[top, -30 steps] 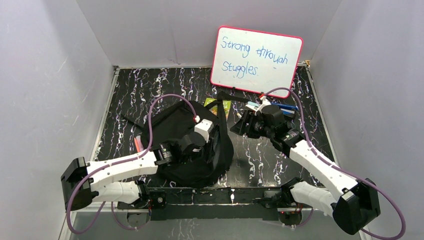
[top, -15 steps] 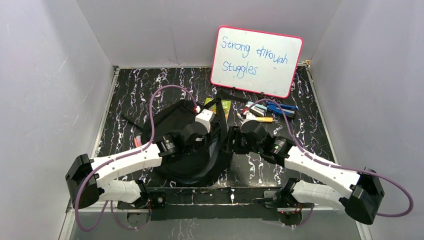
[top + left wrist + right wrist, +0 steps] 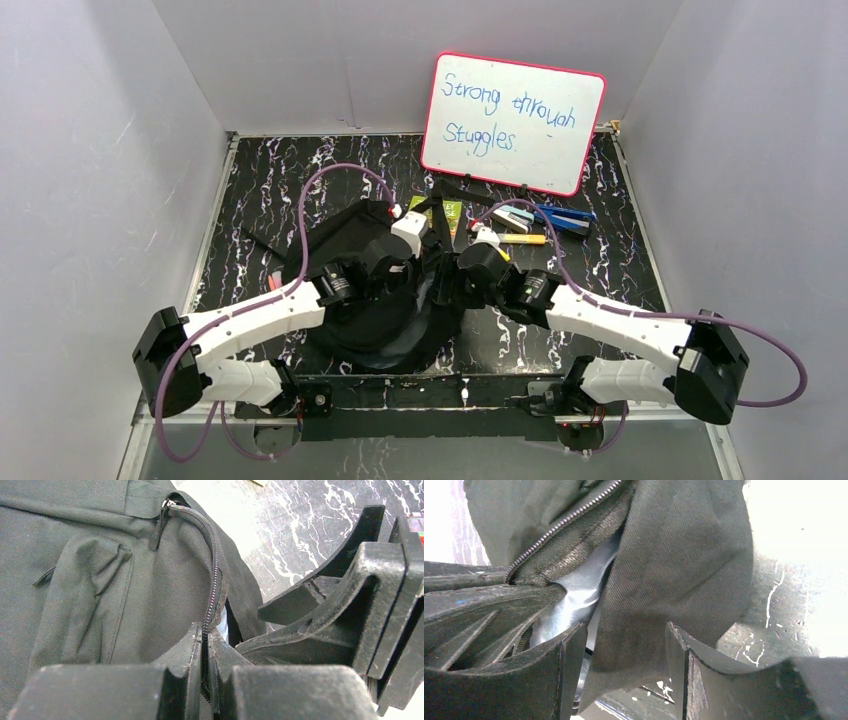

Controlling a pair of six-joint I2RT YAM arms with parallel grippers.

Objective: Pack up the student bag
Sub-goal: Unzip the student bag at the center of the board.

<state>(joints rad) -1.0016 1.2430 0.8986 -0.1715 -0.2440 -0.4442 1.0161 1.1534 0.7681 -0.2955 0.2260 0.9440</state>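
The student bag point(image 3: 335, 240) is a black fabric backpack lying at the table's middle left, its main zip undone. My left gripper point(image 3: 206, 630) is shut on the zip edge point(image 3: 215, 555) of the opening's left side; in the top view the left gripper point(image 3: 428, 268) sits at the bag's right rim. My right gripper point(image 3: 626, 630) stands open, and the opening's other flap point(image 3: 684, 555) hangs between its fingers with a gap on the right. Silver lining point(image 3: 579, 585) shows inside. In the top view the right gripper point(image 3: 447, 280) meets the left one.
A whiteboard point(image 3: 512, 122) with writing leans on the back wall. In front of it lie a green booklet point(image 3: 447, 212), a blue stapler point(image 3: 562, 217) and a yellow pen point(image 3: 524, 239). A red pen point(image 3: 274, 285) lies at the bag's left. White walls enclose the table.
My left gripper has closed on the bag's zip edge. The right arm has swung left and nearer, from the items at the back to the bag's opening.
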